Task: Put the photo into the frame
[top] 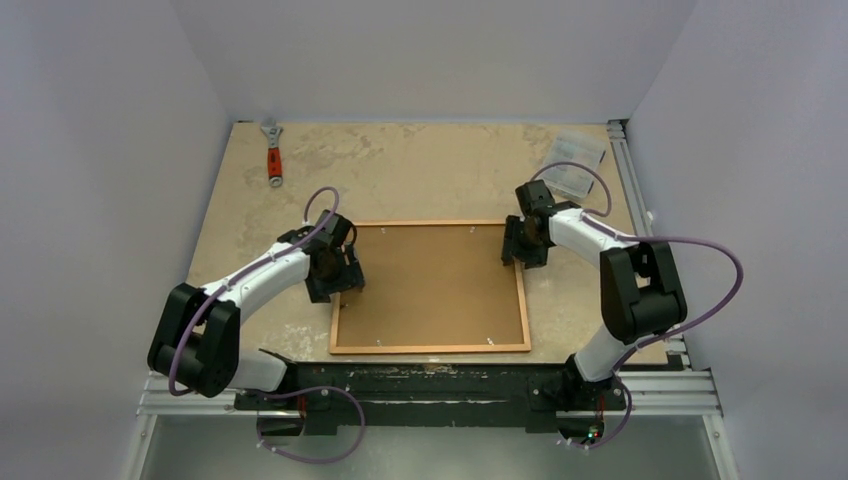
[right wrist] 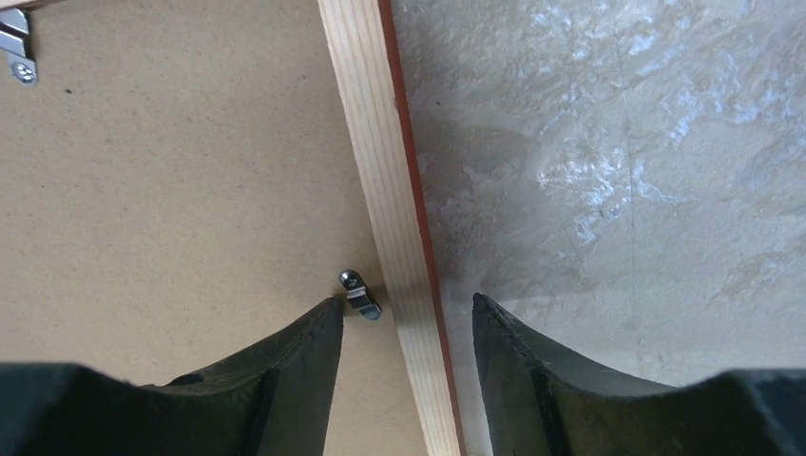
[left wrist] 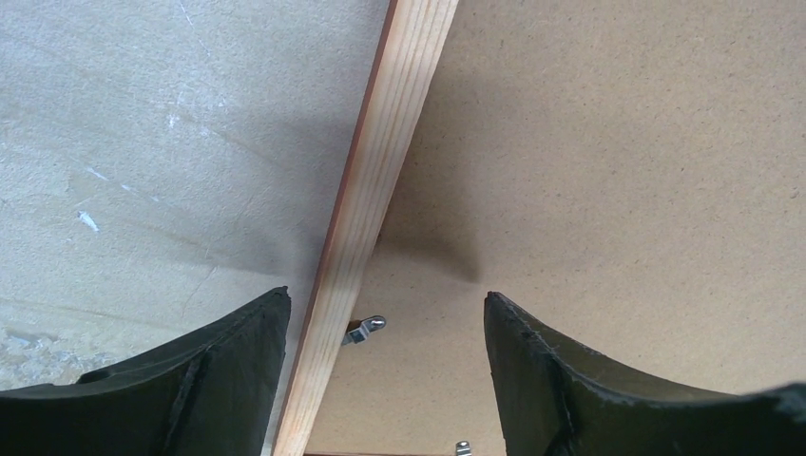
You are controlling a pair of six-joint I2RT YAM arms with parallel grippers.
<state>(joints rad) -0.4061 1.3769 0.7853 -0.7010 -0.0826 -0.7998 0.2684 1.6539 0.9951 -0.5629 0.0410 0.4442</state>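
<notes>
Face down on the table [top: 420,165], the frame [top: 430,349] is straddled at both side rails by released jaws, apparently to steady it around the brown-backed photo [top: 430,285].

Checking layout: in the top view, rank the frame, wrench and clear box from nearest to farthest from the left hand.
1. Frame, right beneath the left hand.
2. Wrench, far left corner.
3. Clear box, far right corner.
</notes>
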